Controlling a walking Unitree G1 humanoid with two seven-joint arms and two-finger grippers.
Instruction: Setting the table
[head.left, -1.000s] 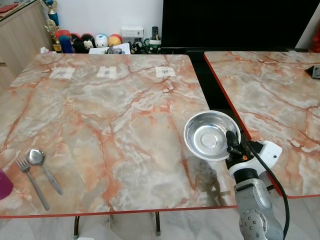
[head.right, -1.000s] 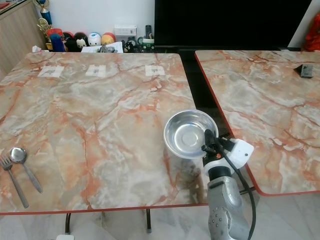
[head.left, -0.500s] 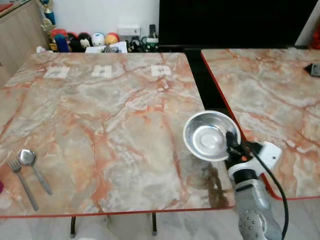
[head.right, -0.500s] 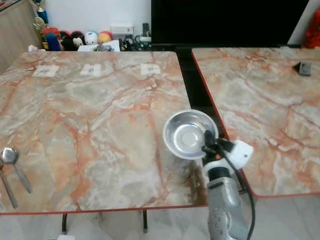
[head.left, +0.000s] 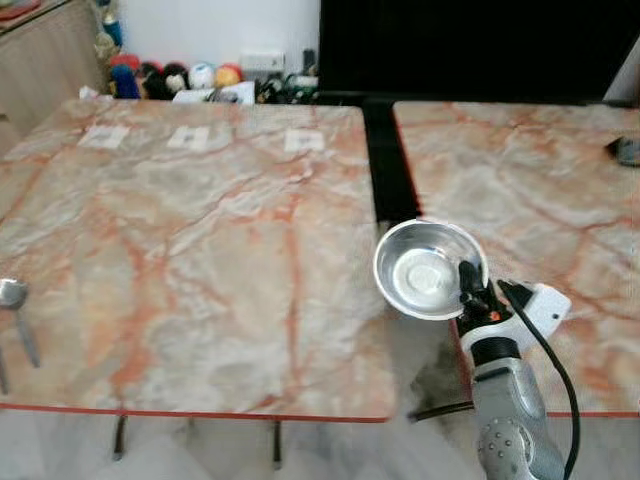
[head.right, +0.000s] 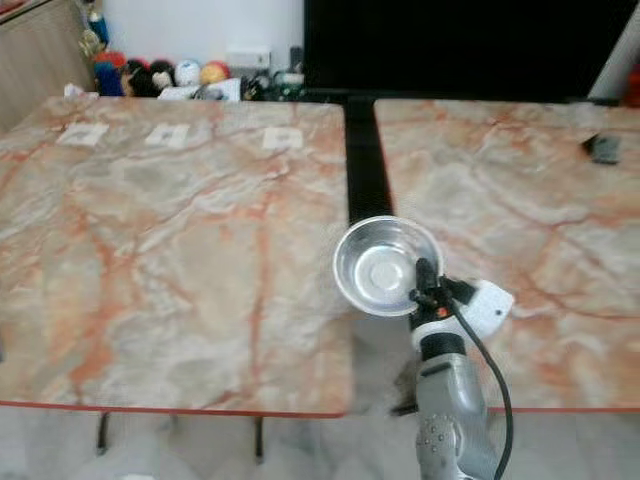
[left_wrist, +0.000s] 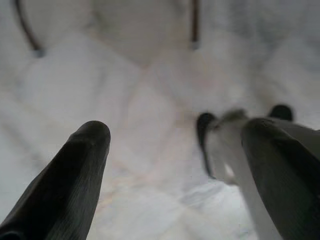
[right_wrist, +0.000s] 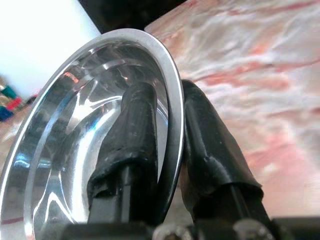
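right pincer (right_wrist: 167, 150): clamped on steel bowl (head.left: 428, 268) rim, held over gap between two marble worktops (head.left: 200, 230) | left pincer (left_wrist: 175, 165): wide, above floor

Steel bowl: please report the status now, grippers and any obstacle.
Right gripper shut on steel bowl rim, carried above the gap between the two marble tables. Left gripper open, idle over floor. Spoon at far left edge, not in the way.
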